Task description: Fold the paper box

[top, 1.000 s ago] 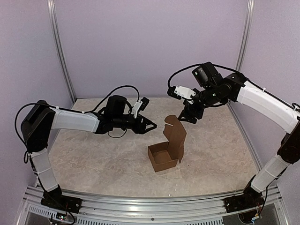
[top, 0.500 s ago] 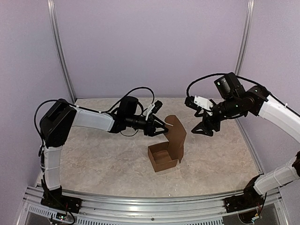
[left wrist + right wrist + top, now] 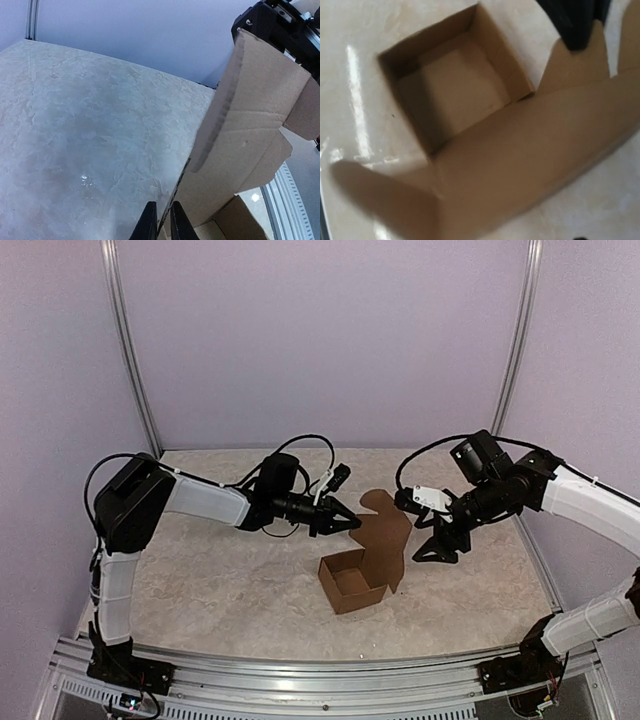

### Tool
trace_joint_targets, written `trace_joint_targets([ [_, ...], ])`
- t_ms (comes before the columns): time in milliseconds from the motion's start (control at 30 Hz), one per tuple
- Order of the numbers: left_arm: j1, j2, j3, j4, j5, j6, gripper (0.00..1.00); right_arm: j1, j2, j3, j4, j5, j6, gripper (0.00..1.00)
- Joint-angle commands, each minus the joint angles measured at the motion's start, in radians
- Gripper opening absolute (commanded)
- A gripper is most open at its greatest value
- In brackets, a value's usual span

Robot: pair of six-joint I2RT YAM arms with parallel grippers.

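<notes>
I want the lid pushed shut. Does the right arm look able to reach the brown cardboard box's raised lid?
Probably yes: the right fingers hang open beside the brown cardboard lid, nothing between them; the left fingers pinch its opposite edge.

I'm looking at what seems to be a robotics lab, with a purpose-built test cell in front of me. Two white-and-black robot arms, the left arm [image 3: 200,502] and the right arm [image 3: 590,495], are sitting bolted to an aluminium rail [image 3: 320,680] running along the near edge of a stone-patterned table [image 3: 220,580]. Plain lilac panels [image 3: 320,340] are closing off the far side and both flanks. Slim metal posts [image 3: 130,350] are framing the far corners, and black cables [image 3: 305,437] are looping loose off the arms.
</notes>
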Motion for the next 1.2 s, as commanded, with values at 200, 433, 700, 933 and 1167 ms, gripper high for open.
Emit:
trace_joint_targets([
  [200,-0.012,-0.209,-0.287,0.191,-0.011,-0.121,0.00,-0.008,0.087,-0.040,0.147,-0.107,-0.025,0.78],
  [433,-0.012,-0.368,-0.437,0.119,-0.398,-0.058,0.00,-0.018,0.084,-0.051,0.199,-0.085,-0.053,0.77],
  [700,-0.013,-0.448,-0.471,0.059,-0.607,0.042,0.00,-0.099,0.123,-0.029,0.333,-0.113,-0.005,0.71],
  [933,-0.020,-0.424,-0.474,0.061,-0.610,0.027,0.00,-0.199,0.215,-0.031,0.433,-0.192,0.031,0.60],
  [1167,-0.035,-0.381,-0.443,0.047,-0.610,0.028,0.10,-0.221,0.275,-0.049,0.471,-0.233,0.073,0.59],
])
